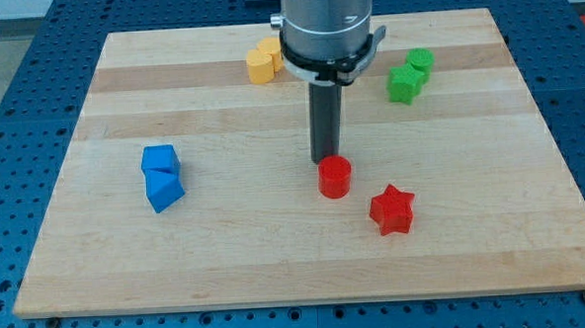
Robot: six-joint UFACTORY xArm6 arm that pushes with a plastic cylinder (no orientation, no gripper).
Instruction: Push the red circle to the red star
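The red circle, a short red cylinder, sits on the wooden board just right of the middle. The red star lies a short way to its lower right, with a small gap between them. My tip stands right at the circle's upper-left edge, touching or nearly touching it. The dark rod rises from there to the arm's grey end at the view's top.
Two yellow blocks sit together at the top, left of the rod. Two green blocks sit at the top right. Two blue blocks sit at the left.
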